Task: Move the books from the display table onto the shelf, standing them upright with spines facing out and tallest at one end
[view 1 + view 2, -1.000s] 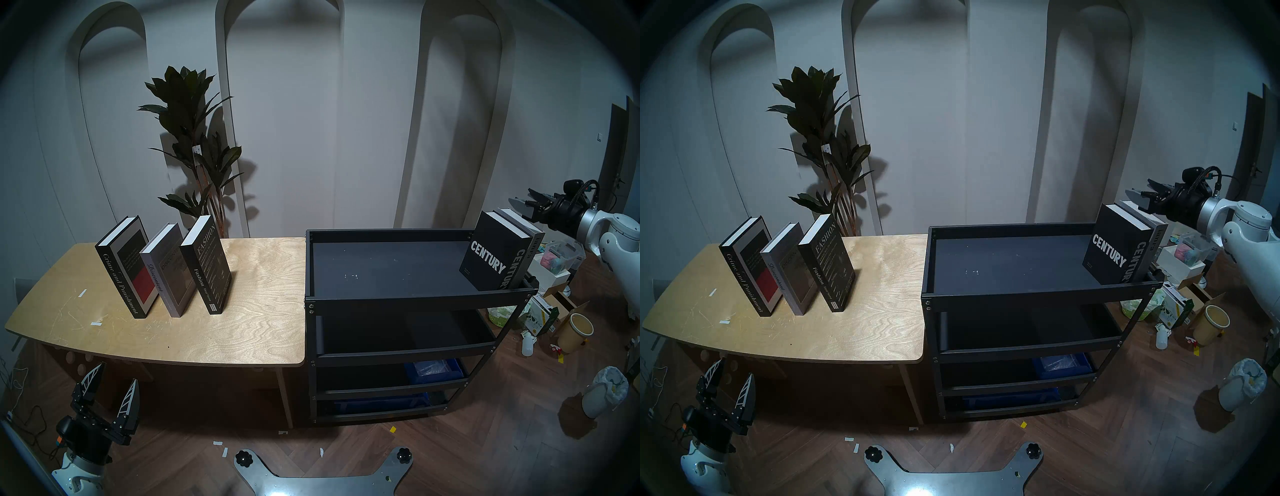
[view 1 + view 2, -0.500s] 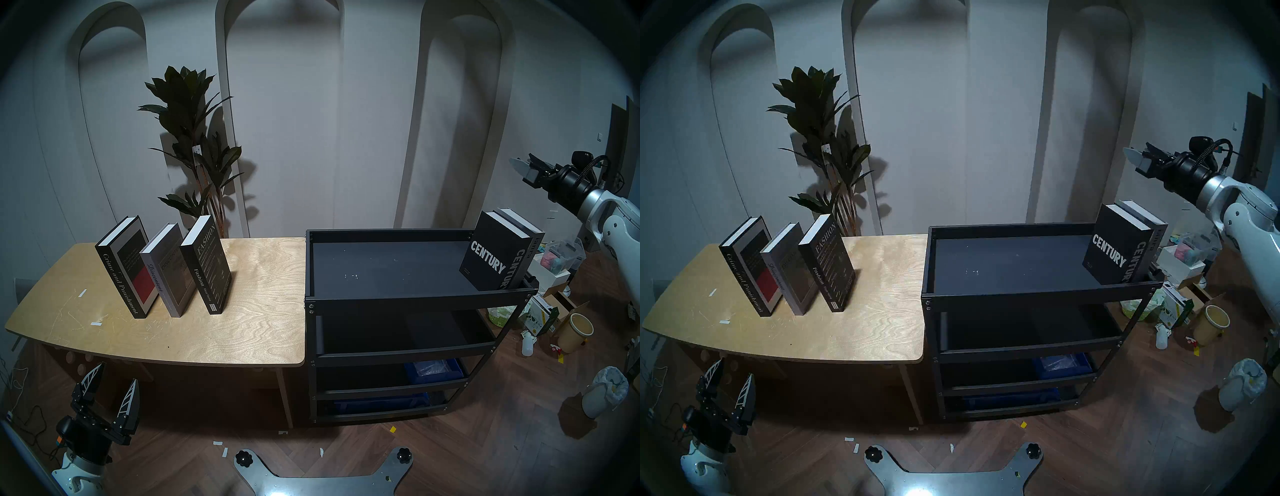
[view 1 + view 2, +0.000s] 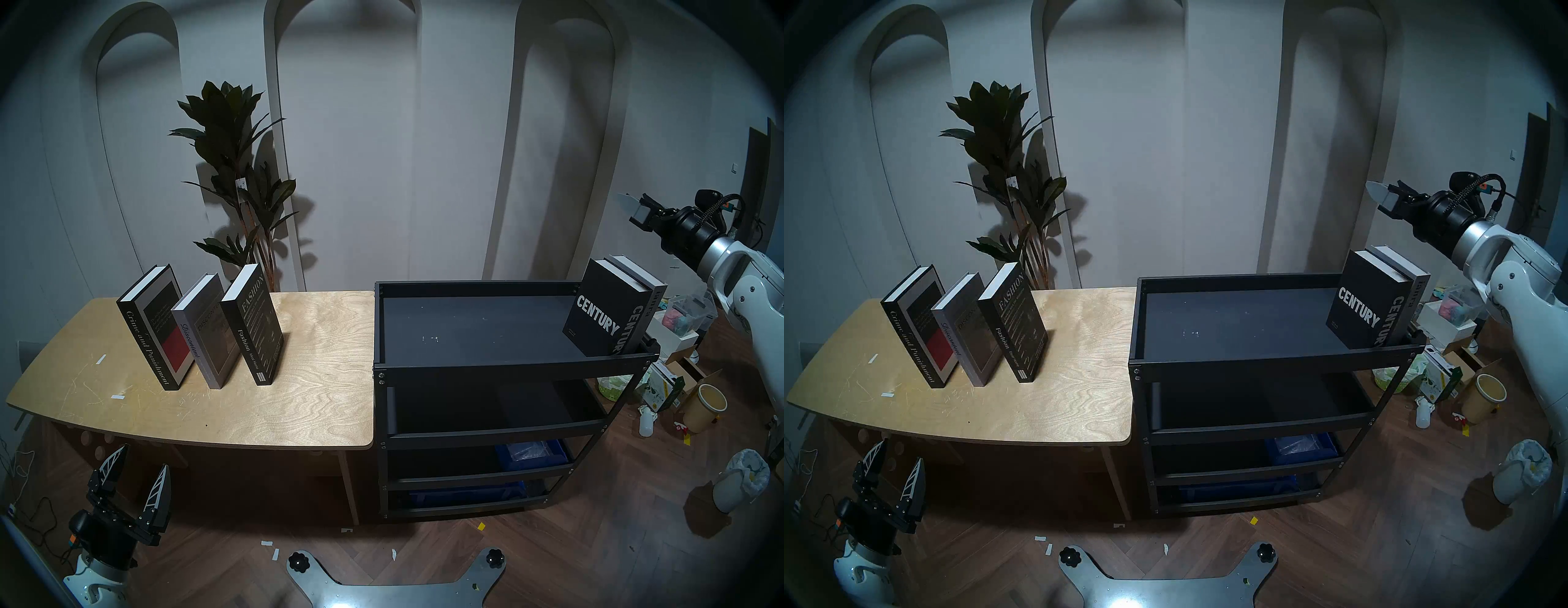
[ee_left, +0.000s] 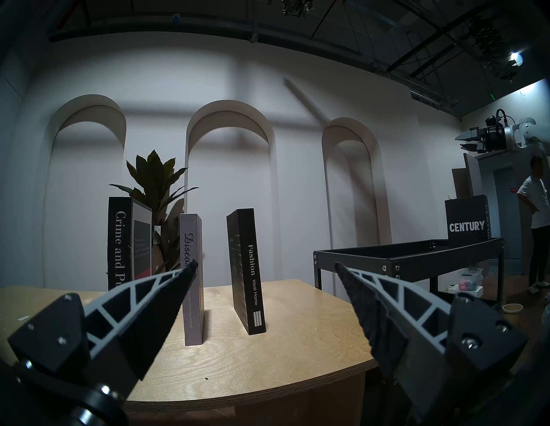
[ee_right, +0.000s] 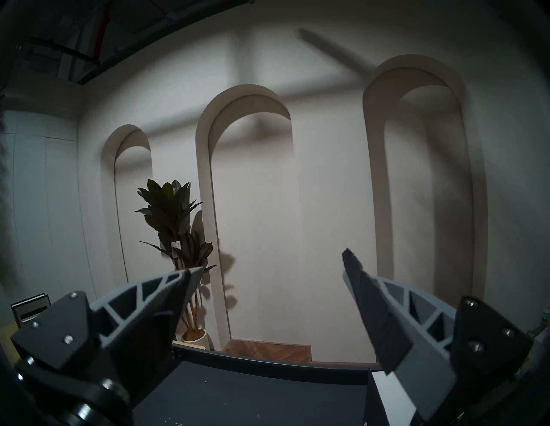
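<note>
From the head views, the black-and-grey left gripper (image 3: 138, 469) hangs low in front of the light plywood display table (image 3: 305, 403), fingers spread wide on nothing, while the black right gripper (image 3: 1384, 194) floats empty above the right end of the black metal tiered shelf (image 3: 1250, 363), clear of the black Century hardcover (image 3: 1367, 303) and the grey hardcover (image 3: 1412, 297) standing upright there. Left wrist view: jaws splayed, touching nothing, facing the black Crime and Punishment hardcover (image 4: 119, 241), the grey Discontent hardcover (image 4: 192, 267) and the black Fashion hardcover (image 4: 245, 267), all upright on the table. Right wrist view: fingers (image 5: 372, 315) gaping apart over the shelf top, gripping nothing.
</note>
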`<state>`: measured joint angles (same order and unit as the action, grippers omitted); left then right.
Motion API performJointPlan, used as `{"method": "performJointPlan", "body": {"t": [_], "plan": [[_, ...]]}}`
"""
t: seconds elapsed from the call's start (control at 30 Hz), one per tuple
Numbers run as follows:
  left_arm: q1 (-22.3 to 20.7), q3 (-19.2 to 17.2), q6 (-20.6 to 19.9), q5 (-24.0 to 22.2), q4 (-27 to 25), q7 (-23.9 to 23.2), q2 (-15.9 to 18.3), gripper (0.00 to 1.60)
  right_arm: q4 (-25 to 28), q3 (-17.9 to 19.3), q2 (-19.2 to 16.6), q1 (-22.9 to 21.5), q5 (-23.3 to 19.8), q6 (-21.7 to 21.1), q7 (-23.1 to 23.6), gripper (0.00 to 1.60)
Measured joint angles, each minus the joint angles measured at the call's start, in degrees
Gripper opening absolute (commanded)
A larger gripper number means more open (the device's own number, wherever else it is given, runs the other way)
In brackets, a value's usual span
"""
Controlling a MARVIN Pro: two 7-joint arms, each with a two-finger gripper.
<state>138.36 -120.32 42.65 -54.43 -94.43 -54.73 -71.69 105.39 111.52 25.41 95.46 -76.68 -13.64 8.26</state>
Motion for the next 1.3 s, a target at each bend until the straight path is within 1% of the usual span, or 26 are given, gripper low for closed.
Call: {"method": "performJointPlan", "body": {"t": [0.2,0.4,0.6,0.93,1.3], "plan": [[0.01,0.0,0.0,0.01,-0.01,0.01,0.0,1.6,1.36,1.44,1.39,1.38,-0.01,-1.03,-1.85,1.6],[0.01,0.0,0.0,0.01,-0.02,0.01,0.0,1.6,2.65,2.34,2.84,2.35,0.94,-0.82,-4.02,1.6],[0.01,0.0,0.0,0.01,-0.02,0.02,0.0,1.6,3.57,3.05,4.33,3.41,1.25,-0.84,-4.68,1.6],[0.02,0.0,0.0,0.01,-0.02,0.02,0.0,1.6,3.3,3.57,4.78,3.84,0.93,-1.01,-2.95,1.6],[0.02,0.01,0.0,0.01,-0.03,0.03,0.0,1.6,0.95,4.2,4.05,3.79,1.0,-1.15,-0.49,1.6]]}}
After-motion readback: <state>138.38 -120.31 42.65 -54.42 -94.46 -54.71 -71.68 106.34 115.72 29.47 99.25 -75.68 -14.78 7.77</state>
